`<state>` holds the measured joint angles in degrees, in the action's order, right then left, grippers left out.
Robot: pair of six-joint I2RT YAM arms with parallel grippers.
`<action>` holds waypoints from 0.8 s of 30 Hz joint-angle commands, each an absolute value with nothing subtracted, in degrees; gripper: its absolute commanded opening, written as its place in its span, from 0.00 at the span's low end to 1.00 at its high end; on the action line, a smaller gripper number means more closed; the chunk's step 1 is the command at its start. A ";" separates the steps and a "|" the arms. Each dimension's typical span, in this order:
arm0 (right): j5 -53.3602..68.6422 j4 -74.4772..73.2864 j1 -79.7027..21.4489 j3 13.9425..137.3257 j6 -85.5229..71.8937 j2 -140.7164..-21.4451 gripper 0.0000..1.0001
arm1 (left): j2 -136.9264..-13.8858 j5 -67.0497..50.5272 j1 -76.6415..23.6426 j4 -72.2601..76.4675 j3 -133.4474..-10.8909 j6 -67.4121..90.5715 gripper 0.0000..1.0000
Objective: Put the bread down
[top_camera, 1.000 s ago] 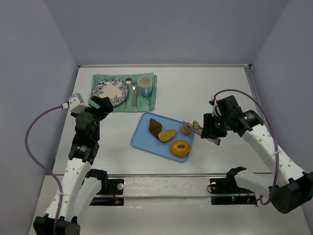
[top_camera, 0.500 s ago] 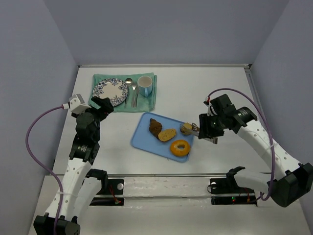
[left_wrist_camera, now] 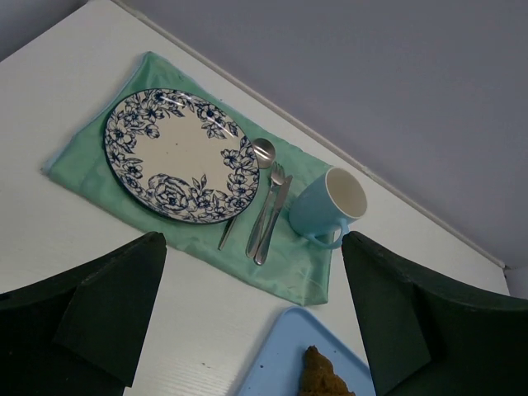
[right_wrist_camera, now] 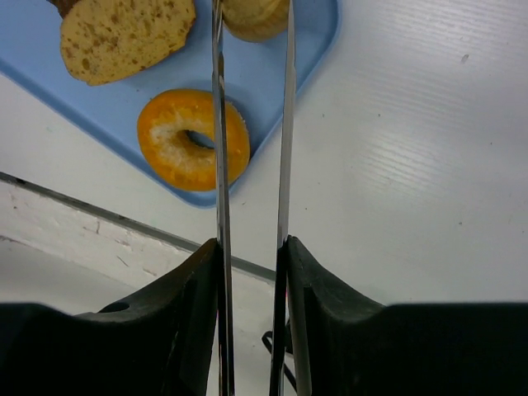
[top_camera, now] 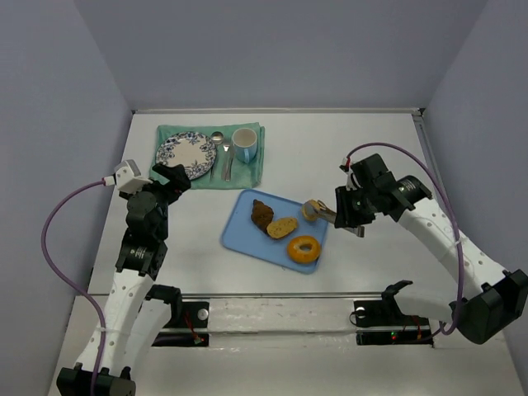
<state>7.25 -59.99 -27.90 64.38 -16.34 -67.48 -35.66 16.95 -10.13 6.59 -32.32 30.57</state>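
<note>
The bread [top_camera: 311, 209] [top_camera: 318, 212], pinched at the tips of the right hand's tongs above the blue tray's [top_camera: 244, 238] right corner, may slip and roll across the worktop [top_camera: 371, 153] if swung quickly.

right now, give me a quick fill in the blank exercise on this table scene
The bagel on the blue tray is ___ in colour.
The floral plate lies on a ___ cloth.
The bun sits between the ___ arm's tongs.
Missing words: orange, green, right.
</note>
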 commanded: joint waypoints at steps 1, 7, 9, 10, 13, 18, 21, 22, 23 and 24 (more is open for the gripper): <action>6.50 -55.12 -28.83 68.99 -16.00 -63.37 0.10 | -35.16 17.75 -10.20 8.88 -32.08 30.59 0.99; 13.70 -40.45 -32.94 71.19 -14.42 -63.89 0.07 | -36.82 18.37 -10.20 7.03 -33.40 31.11 0.99; 14.32 -34.38 -35.14 72.59 -12.84 -65.47 0.07 | -37.44 18.72 -10.20 6.07 -33.92 32.07 0.99; 14.67 -30.62 -37.24 73.47 -12.40 -67.91 0.07 | -37.70 18.72 -10.20 5.46 -34.10 32.34 0.99; 15.12 -25.50 -39.72 78.38 -9.67 -73.37 0.07 | -37.88 19.16 -10.20 3.79 -34.89 34.79 0.99; 13.18 -18.99 -41.66 90.06 -6.59 -91.90 0.07 | -35.95 21.27 -10.20 -1.56 -35.16 38.75 0.99; 13.98 -17.58 -41.66 99.73 -6.07 -103.59 0.07 | -34.11 21.27 -10.20 -3.77 -34.63 41.21 0.99; 13.89 -17.23 -41.66 102.19 -5.89 -106.23 0.08 | -33.49 20.92 -10.20 -3.78 -34.37 41.48 0.99; 14.84 -16.88 -41.66 107.09 -5.28 -108.96 0.08 | -32.62 20.57 -10.20 -3.69 -34.02 41.40 0.99; 15.20 -17.14 -41.66 109.92 -5.36 -114.29 0.11 | -32.17 20.57 -10.20 -3.87 -33.40 41.57 0.99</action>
<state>13.78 -22.46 -41.50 99.37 -7.75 -104.71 -34.74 19.62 -10.13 -3.40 -32.64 39.03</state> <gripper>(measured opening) 0.392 0.990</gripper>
